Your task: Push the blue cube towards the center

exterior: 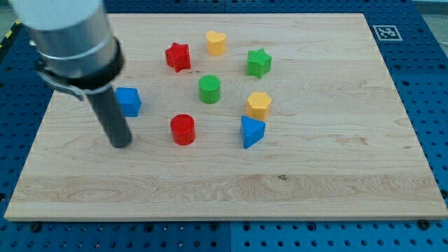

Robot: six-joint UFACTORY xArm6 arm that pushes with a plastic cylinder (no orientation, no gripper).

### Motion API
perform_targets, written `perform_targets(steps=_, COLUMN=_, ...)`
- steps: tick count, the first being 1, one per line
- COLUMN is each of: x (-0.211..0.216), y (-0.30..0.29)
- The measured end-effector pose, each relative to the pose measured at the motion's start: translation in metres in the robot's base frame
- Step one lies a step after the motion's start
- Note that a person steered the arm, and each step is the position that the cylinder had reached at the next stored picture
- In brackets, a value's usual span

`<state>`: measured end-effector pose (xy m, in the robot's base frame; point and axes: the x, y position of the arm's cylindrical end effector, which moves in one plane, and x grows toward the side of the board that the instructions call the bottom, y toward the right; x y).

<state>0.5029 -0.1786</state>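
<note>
While my tip (122, 143) rests just below-left of the blue cube (129, 101) | no fingers, nothing held | desk (336, 182) wooden

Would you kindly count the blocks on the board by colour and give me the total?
Red: 2, the star and the cylinder
Yellow: 2, the heart and the hexagon
Green: 2, the star and the cylinder
Blue: 2, the cube and the triangle
Total: 8 blocks
</note>
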Motion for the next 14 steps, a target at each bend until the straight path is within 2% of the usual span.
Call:
perform_targets(steps=1, x=-0.018, y=-0.025)
perform_targets(steps=3, x=-0.085, y=-0.037)
perform_targets(steps=4, x=-0.091, y=-0.037)
perform_targets(steps=8, x=-0.080, y=-0.033)
perform_targets(steps=13, x=-0.061, y=0.012)
perform_targets(steps=14, x=-0.038, y=0.011)
